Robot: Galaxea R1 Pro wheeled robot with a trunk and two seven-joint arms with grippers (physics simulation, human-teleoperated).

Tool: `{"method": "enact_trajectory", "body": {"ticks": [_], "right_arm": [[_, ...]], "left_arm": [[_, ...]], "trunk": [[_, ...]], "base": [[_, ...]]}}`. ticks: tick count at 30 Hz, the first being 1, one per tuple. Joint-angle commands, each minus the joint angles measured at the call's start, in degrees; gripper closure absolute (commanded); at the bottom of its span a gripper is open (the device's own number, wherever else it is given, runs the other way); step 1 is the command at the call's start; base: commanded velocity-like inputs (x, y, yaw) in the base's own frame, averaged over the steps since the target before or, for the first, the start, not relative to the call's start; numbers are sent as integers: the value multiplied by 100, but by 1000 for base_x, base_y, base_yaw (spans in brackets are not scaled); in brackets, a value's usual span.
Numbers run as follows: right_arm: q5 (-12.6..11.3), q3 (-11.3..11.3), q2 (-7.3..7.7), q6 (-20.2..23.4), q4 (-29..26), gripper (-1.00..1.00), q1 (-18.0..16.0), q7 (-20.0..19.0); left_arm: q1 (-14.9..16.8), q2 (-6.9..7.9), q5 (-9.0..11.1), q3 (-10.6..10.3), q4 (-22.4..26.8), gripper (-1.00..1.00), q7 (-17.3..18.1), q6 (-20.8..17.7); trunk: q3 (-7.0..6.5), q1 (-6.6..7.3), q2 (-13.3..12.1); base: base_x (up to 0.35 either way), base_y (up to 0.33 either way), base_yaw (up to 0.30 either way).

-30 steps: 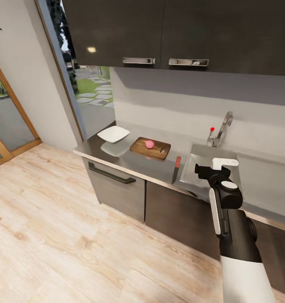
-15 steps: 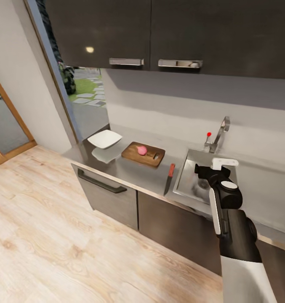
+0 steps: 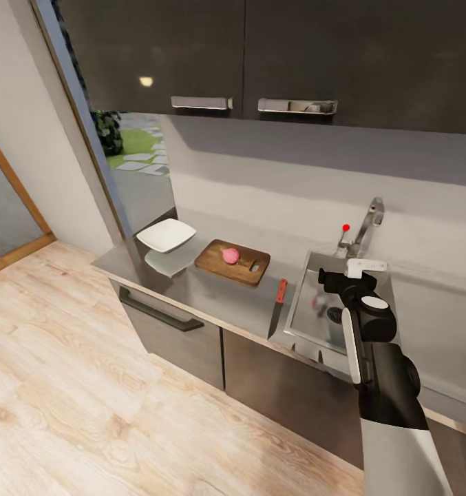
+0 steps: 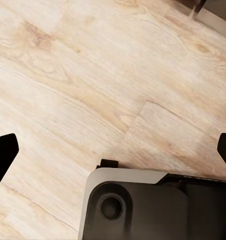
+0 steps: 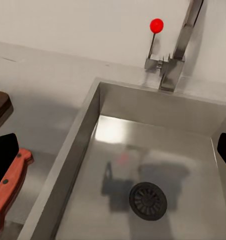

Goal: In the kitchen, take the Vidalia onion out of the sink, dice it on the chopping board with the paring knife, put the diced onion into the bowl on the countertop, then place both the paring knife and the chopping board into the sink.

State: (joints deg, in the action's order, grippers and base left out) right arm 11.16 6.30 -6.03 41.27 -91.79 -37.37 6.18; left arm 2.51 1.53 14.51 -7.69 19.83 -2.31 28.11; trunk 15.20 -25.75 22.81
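Observation:
The pinkish Vidalia onion [image 3: 230, 255] rests whole on the brown chopping board [image 3: 233, 262], which lies on the glossy grey countertop [image 3: 222, 300]. Left of the board sits the white bowl [image 3: 166, 235]. The paring knife [image 3: 279, 301] lies between board and sink, its red handle [image 5: 8, 187] toward the wall. My right gripper [image 3: 333, 279] hovers over the grey sink [image 3: 308, 313], open and holding nothing [image 5: 113, 155]; the basin [image 5: 118, 145] and its drain [image 5: 148, 200] lie below it. My left gripper [image 4: 113, 150] is open over the wood floor.
A chrome tap [image 3: 367, 224] with a red knob [image 5: 156, 25] stands behind the sink. Dark wall cabinets [image 3: 246, 55] hang above the counter. A drawer handle [image 3: 153, 311] sticks out below its front edge. Pale wood floor [image 3: 67, 386] spreads to the left.
The whole head view has shifted as the camera moves; the sink now lies under my right gripper. Onion, board, knife and bowl keep their places on the counter.

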Motion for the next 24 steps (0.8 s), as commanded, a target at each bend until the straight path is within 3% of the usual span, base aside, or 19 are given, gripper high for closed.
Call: {"method": "enact_trajectory", "body": {"ticks": [1,16,22,23,24], "right_arm": [[25,3,-4,30,-5,-100,-6,-3],[36,-13,36,25,-5,-100,-3,-23],[63,-556,571,22,-5,-100,-7,-697],[72,-889,973,22,-5,-100,-14,-1373],[74,-948,1061,22,-5,-100,-18,-1568]], "left_arm": [[4,5,43,-48,0,-100,-24,20],[4,5,43,-48,3,-100,-24,24],[4,-1,37,-48,3,-100,-21,23],[4,-12,35,-52,3,-100,-18,21],[4,-14,35,-53,3,-100,-15,21]], "trunk": [[10,-3,11],[10,-3,11],[10,-3,11],[10,-3,11],[10,-3,11]], "base": [[18,-3,0],[2,0,0],[0,0,0],[0,0,0],[0,0,0]]}}
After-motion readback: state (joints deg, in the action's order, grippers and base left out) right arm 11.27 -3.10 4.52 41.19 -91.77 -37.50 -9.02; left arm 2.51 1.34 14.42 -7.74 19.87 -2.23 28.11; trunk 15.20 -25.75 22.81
